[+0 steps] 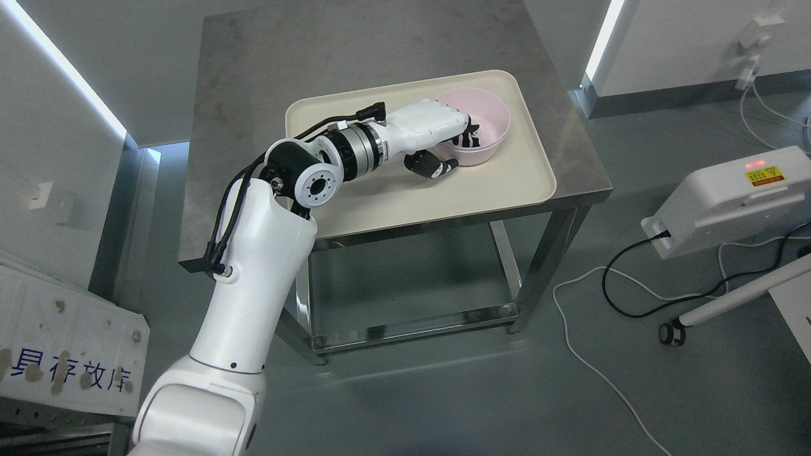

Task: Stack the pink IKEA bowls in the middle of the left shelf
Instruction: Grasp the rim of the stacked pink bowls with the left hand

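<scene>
A pink bowl (483, 118) sits upright at the back right of a cream tray (405, 190) on a steel table. My left hand (451, 147) reaches across the tray from the lower left. Its fingers (470, 137) hook over the bowl's near rim into the inside, while the thumb (432, 167) sits outside the bowl's wall, so the hand is shut on the rim. The bowl rests on the tray. The right arm does not show.
The steel table (253, 76) has bare surface left of and behind the tray. A white device (728, 202) with a black cable stands on the floor at the right. A white panel (63, 354) with printed characters lies at the lower left.
</scene>
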{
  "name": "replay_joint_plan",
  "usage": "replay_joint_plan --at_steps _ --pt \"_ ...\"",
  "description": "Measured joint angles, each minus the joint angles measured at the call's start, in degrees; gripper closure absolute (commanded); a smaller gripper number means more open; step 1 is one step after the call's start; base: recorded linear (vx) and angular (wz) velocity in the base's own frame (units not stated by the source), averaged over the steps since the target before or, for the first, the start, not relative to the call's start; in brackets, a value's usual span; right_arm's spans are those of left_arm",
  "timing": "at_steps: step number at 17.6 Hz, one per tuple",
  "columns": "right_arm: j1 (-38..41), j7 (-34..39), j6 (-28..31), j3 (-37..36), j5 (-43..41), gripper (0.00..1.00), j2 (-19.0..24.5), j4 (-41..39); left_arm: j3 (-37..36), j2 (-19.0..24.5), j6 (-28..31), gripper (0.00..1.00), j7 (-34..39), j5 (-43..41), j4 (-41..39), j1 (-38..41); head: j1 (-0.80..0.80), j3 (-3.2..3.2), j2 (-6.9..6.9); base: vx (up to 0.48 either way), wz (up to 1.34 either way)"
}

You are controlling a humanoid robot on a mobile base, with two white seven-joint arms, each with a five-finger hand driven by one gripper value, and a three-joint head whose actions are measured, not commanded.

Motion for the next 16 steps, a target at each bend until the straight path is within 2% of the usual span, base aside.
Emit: replay_joint_plan --at_steps 11,12,13,15,16 --pt "0.00 0.30 0.01 0.00 0.00 0.00 0.00 0.00 10.64 -0.06 -8.82 0.83 0.40 7.82 -0.77 0.20 0.00 0.00 0.00 0.000 0.00" --pt "0.00 0.30 0.01 0.00 0.00 0.00 0.00 0.00 11.50 -0.06 -9.17 0.78 0.26 8.54 -1.05 0.46 0.00 0.00 0.00 0.000 0.00" --pt "0.00 0.30 0.01 0.00 0.00 0.00 0.00 0.00 12.29 -0.06 -9.58 0.69 0.20 9.09 -1.31 0.82 0.00 0.00 0.00 0.000 0.00" --pt "0.00 0.30 0.01 0.00 0.00 0.00 0.00 0.00 13.37 -0.07 -9.90 0.42 0.09 9.82 -1.75 1.93 0.00 0.00 0.00 0.000 0.00" --pt "0.00 0.30 0.01 0.00 0.00 0.00 0.00 0.00 13.59 -0.08 -9.96 0.37 0.07 10.11 -1.96 2.68 0.00 0.00 0.00 0.000 0.00"
